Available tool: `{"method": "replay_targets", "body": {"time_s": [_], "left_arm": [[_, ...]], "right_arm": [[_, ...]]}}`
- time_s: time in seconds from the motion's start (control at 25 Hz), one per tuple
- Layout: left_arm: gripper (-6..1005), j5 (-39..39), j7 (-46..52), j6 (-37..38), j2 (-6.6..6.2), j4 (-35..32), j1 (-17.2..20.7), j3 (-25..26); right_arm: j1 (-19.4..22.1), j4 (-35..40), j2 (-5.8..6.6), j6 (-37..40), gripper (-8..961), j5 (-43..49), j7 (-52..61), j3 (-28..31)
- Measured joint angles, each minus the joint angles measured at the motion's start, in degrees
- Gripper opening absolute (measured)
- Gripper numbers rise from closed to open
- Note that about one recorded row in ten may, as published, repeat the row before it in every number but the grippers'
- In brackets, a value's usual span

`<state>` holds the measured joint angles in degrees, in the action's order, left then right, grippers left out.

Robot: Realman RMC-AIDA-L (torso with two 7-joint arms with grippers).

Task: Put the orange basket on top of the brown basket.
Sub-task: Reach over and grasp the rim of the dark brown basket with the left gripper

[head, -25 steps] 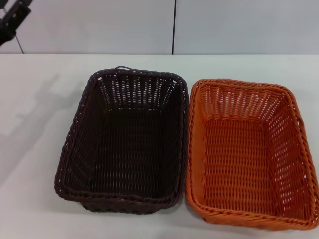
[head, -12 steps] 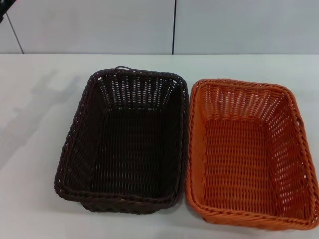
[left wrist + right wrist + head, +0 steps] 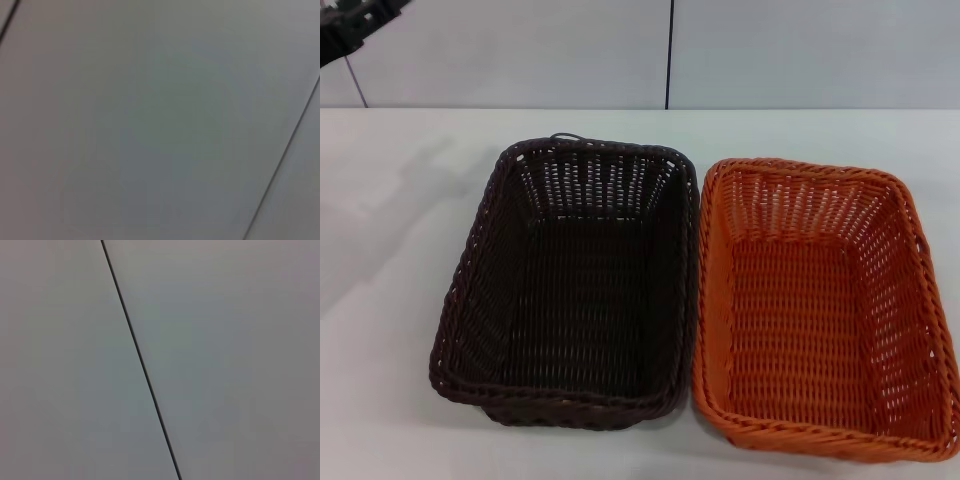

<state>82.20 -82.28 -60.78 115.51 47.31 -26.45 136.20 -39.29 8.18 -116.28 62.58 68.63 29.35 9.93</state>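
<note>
Fingers of both arms go unseen, their state impossible to tell; only a dark part of the left arm (image 3: 355,25) shows far left. On the white worktop (image 3: 390,300), the orange basket (image 3: 817,310) sits right of, and touching, the brown basket (image 3: 570,285), both rectangular, openwork wicker with braided rims. Stacking appears not yet begun; next comes a rim grasp and lift.

One orange basket (image 3: 820,310), one brown basket (image 3: 570,285)

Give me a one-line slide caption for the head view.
Empty brown basket and orange basket side by side on white table; left arm raised at far left.
</note>
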Motion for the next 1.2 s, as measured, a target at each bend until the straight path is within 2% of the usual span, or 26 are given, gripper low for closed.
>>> {"method": "replay_targets", "body": {"time_s": [0.04,0.28,0.36,0.44,0.48,0.52,0.64,0.76,0.92,1.0,1.2], "left_arm": [[864,3.3,4.4,0.5,-0.45,1.7,0.0,-0.8],[864,22.1,29.1,-2.6,-5.13,11.7,-1.1,-7.6],[864,28.5,35.6,-5.5,-5.81,15.6,-1.6,-8.3],[863,34.4,40.6,-9.0,-5.85,19.7,-2.0,-8.4],[863,39.1,44.4,-12.3,-5.38,23.4,-2.3,-8.4],[863,39.1,44.4,-12.3,-5.38,23.4,-2.3,-8.4],[863,46.7,48.6,-17.6,-3.74,28.6,-3.2,-8.5],[863,54.5,50.7,-21.7,-1.29,32.2,-4.3,-8.6],[863,61.8,51.3,-24.7,1.86,33.8,-5.7,-8.8],[863,62.7,51.8,-24.8,2.35,33.5,-5.7,-9.8],[863,63.1,54.9,-22.7,2.38,33.1,-4.3,-15.8]], "right_arm": [[0.0,0.0,0.0,0.0,574,0.0,0.0,0.0],[0.5,0.0,0.0,0.0,574,0.0,0.0,0.0],[0.6,0.0,-0.01,0.0,574,-0.1,0.0,0.0],[0.8,0.0,-0.05,0.0,574,-0.5,0.0,0.0],[1.1,-0.1,-0.1,0.0,574,-0.7,0.0,0.0],[1.1,-0.1,-0.1,0.0,574,-0.7,0.0,0.0],[1.3,-0.1,-0.16,-0.1,574,-0.7,0.0,0.2],[1.3,0.0,-0.22,-0.5,574,-0.8,0.0,0.7],[1.4,0.0,-0.25,-0.7,574,-0.8,0.0,1.1],[1.4,0.0,-0.25,-0.7,574,-0.8,0.0,1.3],[1.4,0.0,-0.23,-0.7,574,-0.8,0.0,1.4]]}}
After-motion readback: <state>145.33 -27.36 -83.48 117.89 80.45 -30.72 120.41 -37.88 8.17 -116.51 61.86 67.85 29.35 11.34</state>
